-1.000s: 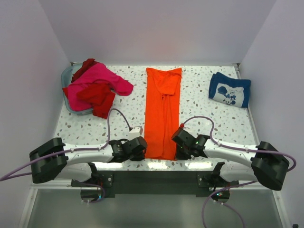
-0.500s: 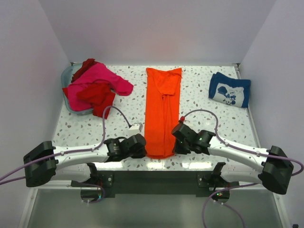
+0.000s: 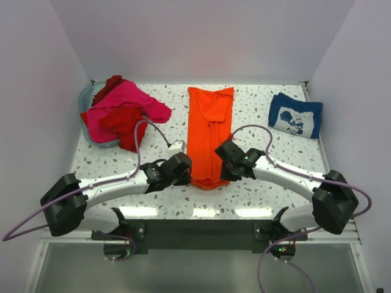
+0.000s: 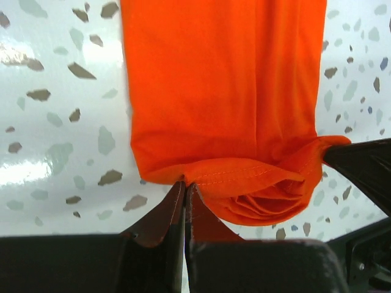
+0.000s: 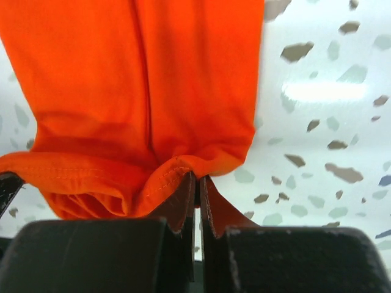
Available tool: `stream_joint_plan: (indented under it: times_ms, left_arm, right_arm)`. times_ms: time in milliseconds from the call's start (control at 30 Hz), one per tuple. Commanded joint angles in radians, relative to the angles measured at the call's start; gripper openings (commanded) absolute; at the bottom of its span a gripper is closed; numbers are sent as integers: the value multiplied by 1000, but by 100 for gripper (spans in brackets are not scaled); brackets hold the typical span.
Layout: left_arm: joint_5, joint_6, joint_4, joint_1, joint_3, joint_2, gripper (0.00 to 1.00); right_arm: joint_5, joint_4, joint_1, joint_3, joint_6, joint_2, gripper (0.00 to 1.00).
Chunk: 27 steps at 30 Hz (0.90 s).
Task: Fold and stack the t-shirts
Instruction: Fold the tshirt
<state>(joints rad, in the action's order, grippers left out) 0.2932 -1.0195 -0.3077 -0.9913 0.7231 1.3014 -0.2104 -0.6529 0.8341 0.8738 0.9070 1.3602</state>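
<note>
Since both grippers pinch the near hem of the orange t-shirt (image 3: 211, 122), which lies as a narrow strip down the centre of the frame, we judge the step in hand to be the end-over-end fold. Left gripper (image 4: 185, 186): jaws closed to a sliver on the hem's lower-left corner. Right gripper (image 5: 197, 182): likewise clamped on the lower-right corner, with cloth bunching beneath. As we judge it, the next move is to carry both corners toward the collar at upper centre, level and in step, then release. The navy t-shirt (image 3: 295, 115) sits folded at upper right. The pink t-shirt (image 3: 125, 97) and red t-shirt (image 3: 125, 122) are heaped over a grey tub (image 3: 84, 101) at upper left. The surface is a glossy white speckled table (image 3: 269, 140), enclosed by pale lilac walls (image 3: 201, 36).
</note>
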Motion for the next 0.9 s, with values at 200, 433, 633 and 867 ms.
stream_joint_plan:
  times_ms: [200,433,633,867]
  left_arm:
    - [-32,167,67,143,202,177,0]
    - [-84,206,76,259,326,340,0]
    - [-120,217,97,324,427,437,0]
    - [-170,233,139,393,530,522,0]
  right_arm:
    - [34,62,-162,194,-151,154,0]
    - [45,58,-259,350,-197,322,0]
    - [59,44,-338,485,-229,471,0]
    - [68,9,-392,634,-266,596,0]
